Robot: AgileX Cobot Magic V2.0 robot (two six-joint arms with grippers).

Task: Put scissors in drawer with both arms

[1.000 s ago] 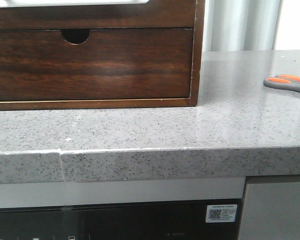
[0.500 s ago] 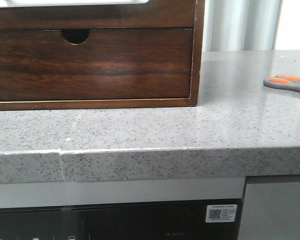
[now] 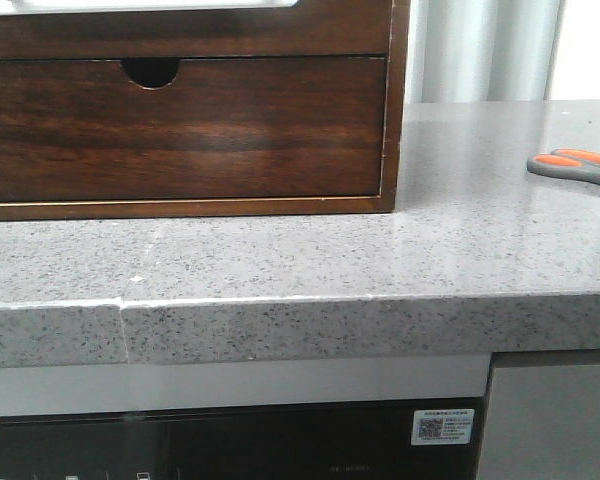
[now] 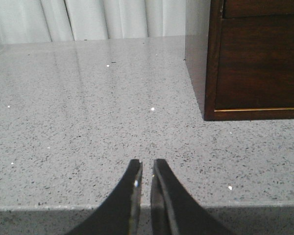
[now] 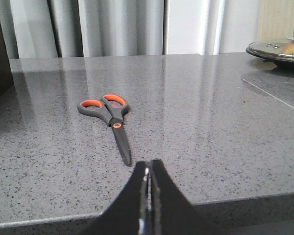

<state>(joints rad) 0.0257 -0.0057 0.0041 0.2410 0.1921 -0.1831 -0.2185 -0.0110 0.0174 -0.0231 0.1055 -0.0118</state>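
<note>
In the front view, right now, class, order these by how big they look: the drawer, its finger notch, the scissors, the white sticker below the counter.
1. The drawer, by far the largest.
2. The scissors, though cut off at the picture's edge.
3. The sticker, then the finger notch.

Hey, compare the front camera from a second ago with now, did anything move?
Nothing visibly changed. The drawer is shut as before, and the scissors lie in the same spot on the countertop, untouched.
</note>
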